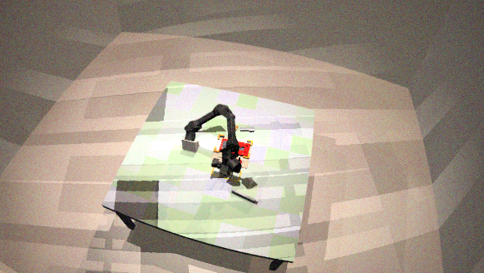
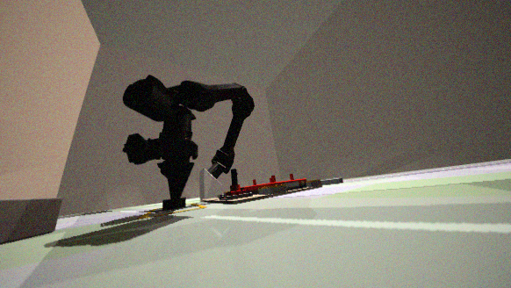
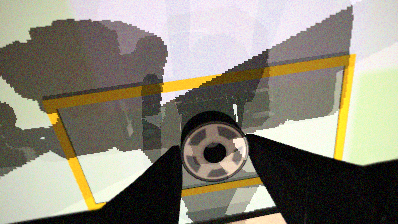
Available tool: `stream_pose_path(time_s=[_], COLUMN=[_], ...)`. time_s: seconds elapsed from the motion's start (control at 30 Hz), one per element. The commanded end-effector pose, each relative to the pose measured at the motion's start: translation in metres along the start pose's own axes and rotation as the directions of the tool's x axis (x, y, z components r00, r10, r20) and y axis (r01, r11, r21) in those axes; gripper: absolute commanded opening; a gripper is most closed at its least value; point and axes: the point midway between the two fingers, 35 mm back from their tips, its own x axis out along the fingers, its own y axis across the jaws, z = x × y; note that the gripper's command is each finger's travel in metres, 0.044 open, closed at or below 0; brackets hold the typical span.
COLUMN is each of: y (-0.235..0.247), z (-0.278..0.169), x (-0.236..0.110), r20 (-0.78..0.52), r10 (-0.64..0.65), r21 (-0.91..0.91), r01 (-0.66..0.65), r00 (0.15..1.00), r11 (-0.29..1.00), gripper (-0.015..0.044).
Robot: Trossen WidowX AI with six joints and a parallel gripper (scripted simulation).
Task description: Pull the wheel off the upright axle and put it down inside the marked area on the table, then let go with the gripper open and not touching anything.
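A grey-spoked wheel with a black tyre [image 3: 220, 134] [image 2: 175, 204] sits between the fingers of my gripper [image 3: 214, 150] [image 2: 176, 201] [image 1: 232, 174], which is shut on it. The wheel hangs low, just above or on the table; I cannot tell which. It is inside the yellow outline of the marked area [image 3: 200, 83] [image 2: 193, 207], close to the outline's near edge. The black upright axle [image 2: 233, 176] stands bare on the red board [image 2: 272, 184] [image 1: 242, 149], behind the gripper.
A grey block [image 1: 190, 145] [image 2: 206, 184] stands by the arm's base. A dark bar [image 1: 244, 196] lies on the table in front of the marked area. A small grey bar [image 1: 247, 130] lies behind the board. A grey box [image 2: 26, 217] sits at the far left.
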Motion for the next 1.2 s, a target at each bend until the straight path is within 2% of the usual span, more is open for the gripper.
stream_pose_path(time_s=[0.0, 0.27, 0.3, 0.5, 0.63, 0.67, 0.8, 0.97, 1.17], y=[0.0, 0.0, 0.0, 0.0, 0.0, 0.0, -0.03, -0.075, -0.082], z=[0.0, 0.0, 0.0, 0.001, 0.001, 0.001, -0.01, -0.031, -0.034], x=[0.0, -0.002, -0.006, -0.054, -0.061, -0.053, -0.077, -0.102, -0.105], r20=[-0.001, 0.0, 0.0, 0.001, 0.001, 0.002, 0.006, 0.002, 0.001], r10=[-0.002, -0.001, -0.001, 0.003, 0.003, 0.011, 0.007, -0.001, -0.002], r21=[0.0, 0.0, 0.001, 0.004, 0.004, 0.008, 0.01, 0.01, 0.01], r01=[0.002, 0.001, 0.001, -0.003, -0.003, -0.011, -0.007, 0.001, 0.002], r00=[1.0, 1.0, 1.0, 1.0, 1.0, 1.0, 1.0, 1.0, 1.0], r11=[1.0, 1.0, 1.0, 1.0, 1.0, 1.0, 1.0, 1.0, 1.0], gripper=[0.0079, 0.0289, 0.03, 0.03, 0.03, 0.0326, 0.0431, 0.044, 0.044])
